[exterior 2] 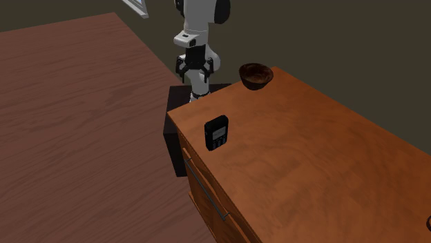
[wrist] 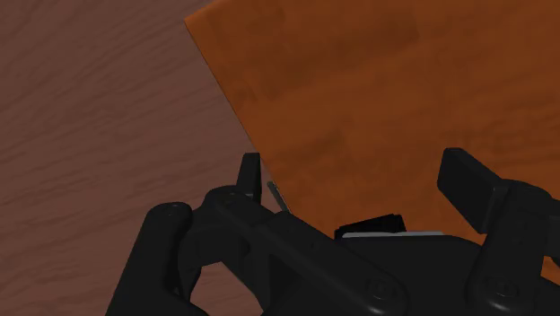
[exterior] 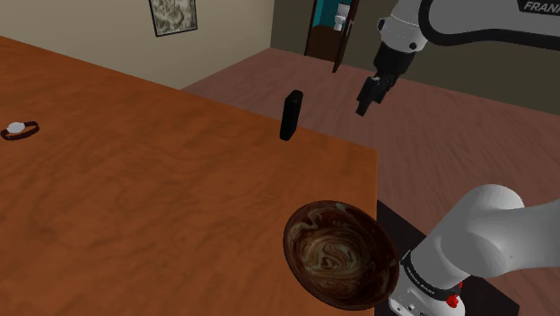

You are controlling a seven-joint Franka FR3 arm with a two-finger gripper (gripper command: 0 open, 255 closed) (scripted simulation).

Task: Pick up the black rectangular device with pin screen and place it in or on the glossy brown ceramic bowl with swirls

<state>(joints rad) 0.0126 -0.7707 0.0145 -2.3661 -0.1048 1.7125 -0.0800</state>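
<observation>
The black rectangular device (exterior: 289, 115) stands upright near the far edge of the wooden table (exterior: 135, 206). In the second exterior view the device (exterior 2: 217, 132) shows a small screen and keys close to the table corner. The glossy brown swirled bowl (exterior: 341, 254) sits at the table edge nearest the stand, and the bowl (exterior 2: 256, 75) is empty. My gripper (exterior: 363, 106) hangs open in the air past the table edge, above floor level and apart from the device. In the wrist view the gripper (wrist: 359, 175) has its fingers (wrist: 467, 179) wide apart, with the device's top (wrist: 370, 224) low between them, untouched.
A small white and dark object (exterior: 18, 130) lies at the shoulder view's left on the table. The table has a drawer front with a handle (exterior 2: 207, 197) below its edge. The dark stand box (exterior 2: 174, 124) is beside the table corner. Wooden floor (exterior 2: 76, 124) surrounds it.
</observation>
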